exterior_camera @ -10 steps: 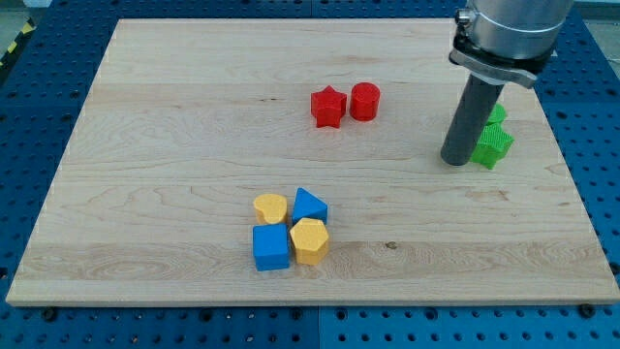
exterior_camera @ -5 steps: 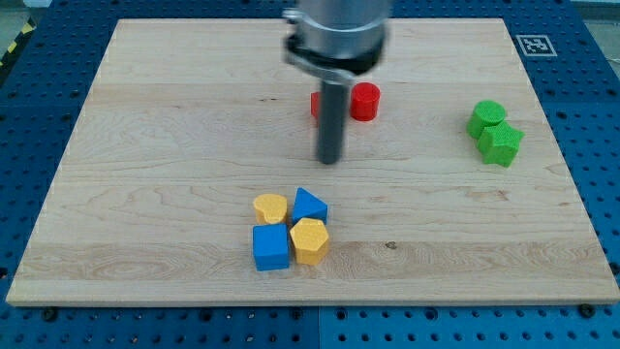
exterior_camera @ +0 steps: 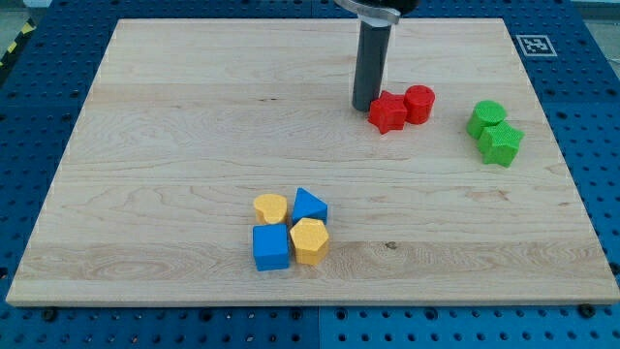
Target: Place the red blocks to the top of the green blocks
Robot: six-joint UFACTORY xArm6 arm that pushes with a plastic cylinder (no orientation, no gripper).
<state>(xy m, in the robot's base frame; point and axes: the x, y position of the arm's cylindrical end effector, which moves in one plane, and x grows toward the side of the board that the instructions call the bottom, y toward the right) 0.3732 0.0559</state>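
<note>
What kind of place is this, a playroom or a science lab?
Probably a robot lab: a wooden board lies on a blue table full of holes, and my tip sits left of the red star block.

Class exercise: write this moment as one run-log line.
tip: my tip touching red star block's left | red cylinder right of star, touching | green blocks further right, apart | goal: not reached

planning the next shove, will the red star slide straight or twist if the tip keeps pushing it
The red star looks rigid and squat, so it should slide rather than tip. My tip sits at its left, near an upper point, so an off-centre push may twist it. It appears to touch the red cylinder, which would likely move along with it, perhaps slipping off sideways.
</note>
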